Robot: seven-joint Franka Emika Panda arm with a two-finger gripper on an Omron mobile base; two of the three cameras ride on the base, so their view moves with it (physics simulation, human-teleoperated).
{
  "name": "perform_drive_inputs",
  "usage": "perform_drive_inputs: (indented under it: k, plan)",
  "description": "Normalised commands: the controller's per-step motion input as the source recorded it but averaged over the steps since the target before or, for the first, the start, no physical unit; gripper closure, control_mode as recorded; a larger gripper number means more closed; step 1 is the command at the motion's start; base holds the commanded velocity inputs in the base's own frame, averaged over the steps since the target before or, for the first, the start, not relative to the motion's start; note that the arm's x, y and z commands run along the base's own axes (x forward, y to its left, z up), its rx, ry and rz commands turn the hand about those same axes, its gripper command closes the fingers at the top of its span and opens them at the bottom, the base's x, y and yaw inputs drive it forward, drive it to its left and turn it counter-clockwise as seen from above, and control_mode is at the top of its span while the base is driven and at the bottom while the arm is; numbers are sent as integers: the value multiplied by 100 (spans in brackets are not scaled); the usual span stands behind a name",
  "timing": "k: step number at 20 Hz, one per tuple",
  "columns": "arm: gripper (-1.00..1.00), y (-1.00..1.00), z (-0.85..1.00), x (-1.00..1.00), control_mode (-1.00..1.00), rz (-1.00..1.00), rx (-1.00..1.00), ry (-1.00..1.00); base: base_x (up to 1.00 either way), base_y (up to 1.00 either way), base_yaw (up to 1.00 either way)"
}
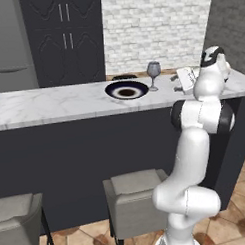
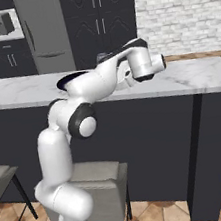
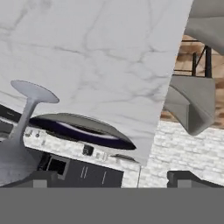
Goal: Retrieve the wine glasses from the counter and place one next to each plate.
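On the counter (image 1: pixel 54 104), white marble with grey veins over dark cabinet fronts, a plate (image 1: pixel 126 90) sits with a wine glass (image 1: pixel 153 70) just beside it at its 3 o'clock in the left base view. At 3 o'clock from the glass the robot's white wrist hangs over the marble; the gripper stands between them. Two grey padded stools (image 1: pixel 132 194) stand on the tiled floor below the counter at 6 o'clock. A pale brick wall and tall dark cupboards rise behind. The glass is greyish-purple and translucent, upright, with a rounded bowl, thin stem and round foot. The plate is shallow, with a dark rim. In the hand view the gripper (image 3: pixel 111 177) has its fingertips (image 3: pixel 39 177) spread wide, with nothing between them, and glass (image 3: pixel 19 135) and plate (image 3: pixel 83 127) appear inverted at 9 o'clock.
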Motion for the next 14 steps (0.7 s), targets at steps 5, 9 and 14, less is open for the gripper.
perform_drive_inputs:
  k: [5,9,14]
  plan:
    - [-100,0,39,-100,-100,-1,0,-16,0,0,0]
    - [-100,2,67,-100,-100,0,0,-21,0,0,0]
    - [-100,14,58,-100,-100,0,0,-16,0,0,0]
